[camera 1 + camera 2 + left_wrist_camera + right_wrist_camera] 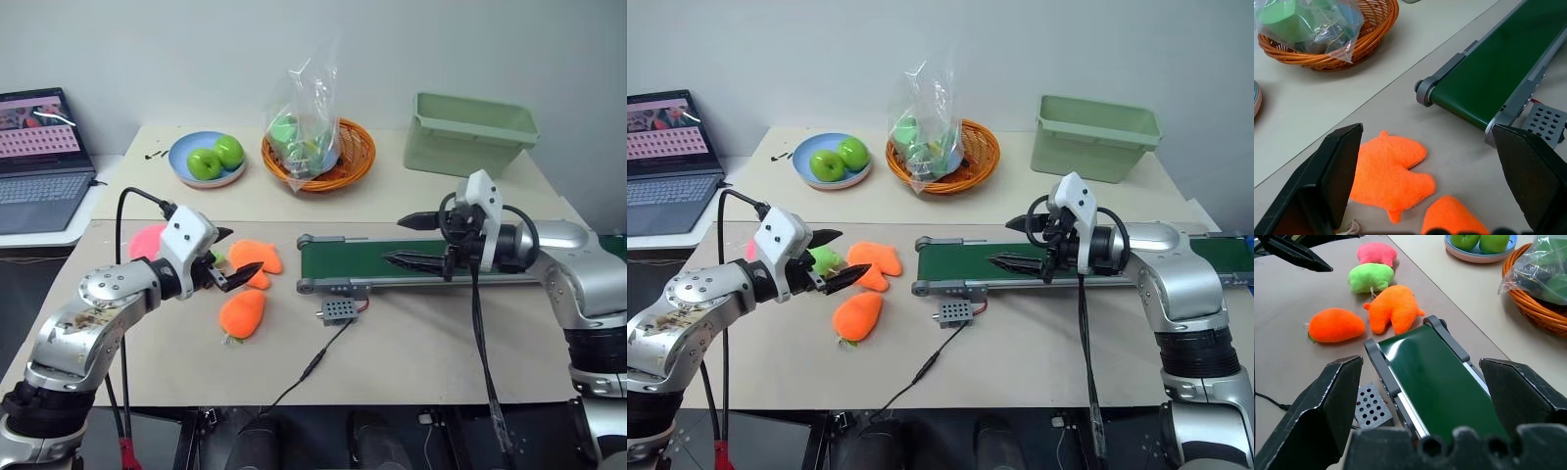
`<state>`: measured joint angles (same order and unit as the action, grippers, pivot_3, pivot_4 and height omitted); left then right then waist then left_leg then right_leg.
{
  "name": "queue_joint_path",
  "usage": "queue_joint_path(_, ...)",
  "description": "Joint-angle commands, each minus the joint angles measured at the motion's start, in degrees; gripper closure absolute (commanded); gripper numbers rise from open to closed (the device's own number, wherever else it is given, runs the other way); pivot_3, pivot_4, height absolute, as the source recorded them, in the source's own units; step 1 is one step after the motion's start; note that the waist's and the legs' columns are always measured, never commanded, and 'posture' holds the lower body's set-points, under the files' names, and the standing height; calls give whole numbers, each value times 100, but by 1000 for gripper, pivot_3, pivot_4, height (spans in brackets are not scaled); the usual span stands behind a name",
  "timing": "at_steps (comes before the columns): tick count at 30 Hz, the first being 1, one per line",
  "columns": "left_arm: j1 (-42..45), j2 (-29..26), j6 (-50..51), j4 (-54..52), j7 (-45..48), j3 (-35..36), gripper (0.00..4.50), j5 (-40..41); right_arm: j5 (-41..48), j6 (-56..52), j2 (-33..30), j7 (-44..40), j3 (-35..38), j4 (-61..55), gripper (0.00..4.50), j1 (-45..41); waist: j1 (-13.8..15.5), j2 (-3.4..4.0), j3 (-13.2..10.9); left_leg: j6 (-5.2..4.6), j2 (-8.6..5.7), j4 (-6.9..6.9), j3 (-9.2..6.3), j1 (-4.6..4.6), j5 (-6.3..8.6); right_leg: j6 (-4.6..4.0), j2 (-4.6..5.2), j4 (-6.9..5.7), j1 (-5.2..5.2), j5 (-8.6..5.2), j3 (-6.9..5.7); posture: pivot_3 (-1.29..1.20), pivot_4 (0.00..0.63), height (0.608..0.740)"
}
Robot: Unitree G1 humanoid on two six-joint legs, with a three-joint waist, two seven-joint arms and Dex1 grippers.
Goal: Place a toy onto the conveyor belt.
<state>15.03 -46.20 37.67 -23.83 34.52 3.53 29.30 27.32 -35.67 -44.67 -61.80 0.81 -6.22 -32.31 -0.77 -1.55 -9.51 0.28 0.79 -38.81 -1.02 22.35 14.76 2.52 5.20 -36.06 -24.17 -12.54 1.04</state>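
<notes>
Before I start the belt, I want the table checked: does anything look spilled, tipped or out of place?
Nothing stands out. The pink toy, lime-green plush and two orange plushes lie together on the table beside the conveyor belt, whose surface is bare. The two green apples sit on their plate, and the basket stands upright.

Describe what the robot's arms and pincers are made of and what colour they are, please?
Both arms are rounded silver-grey metal segments with black joints. Each wrist carries a white block. The left gripper and right gripper each have two pointed black fingers. Black cables loop from both wrists and hang down.
</notes>
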Motion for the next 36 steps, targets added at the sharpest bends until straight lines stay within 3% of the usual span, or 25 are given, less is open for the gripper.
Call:
queue_joint_path(1,283,291,202,-35,-225,660,16,550,78,10,-77,10,181,-100,0,-71,0,0,0,0,0,0,0,0,0,0,0,0,0,0,0,0,150,740)
queue_joint_path(5,884,1242,841,473,-1591,2565,16,2700,17,85,-39,-52,84,91,0,-226,6,-12,-7,0,3,-16,-15,5,0,1,0,-7,1,1,-13,0,150,740)
queue_joint_path(10,447,1769,1080,1415,-2788,4069,16,4084,-34,151,-11,-129,4,247,0,-355,-66,-4,-2,-2,-1,-10,-17,-5,1,1,2,-5,3,1,1,0,150,740)
queue_joint_path(14,-65,2186,900,1995,-3432,4665,16,4678,-65,179,0,-178,-29,319,0,-424,-59,-23,-9,-2,0,-10,-23,-7,1,1,1,-9,2,1,4,0,150,740)
queue_joint_path(22,-581,2375,355,3122,-3181,4707,16,4295,-64,110,-35,-261,-23,268,0,-470,83,-24,-8,1,-6,-12,-14,-4,0,-1,6,-4,7,2,-9,0,150,740)
queue_joint_path(27,-279,2430,163,3515,-3077,4475,16,4132,-51,64,-59,-233,17,199,0,-459,97,-24,-8,3,-6,-12,-14,-4,-1,-1,5,-4,10,2,-12,0,150,740)
queue_joint_path(36,852,2189,71,5392,-2961,4381,16,3855,13,-63,-148,-105,157,-38,0,-322,56,-25,-8,3,-7,-12,-14,-2,-1,0,5,-4,8,2,-11,0,150,740)
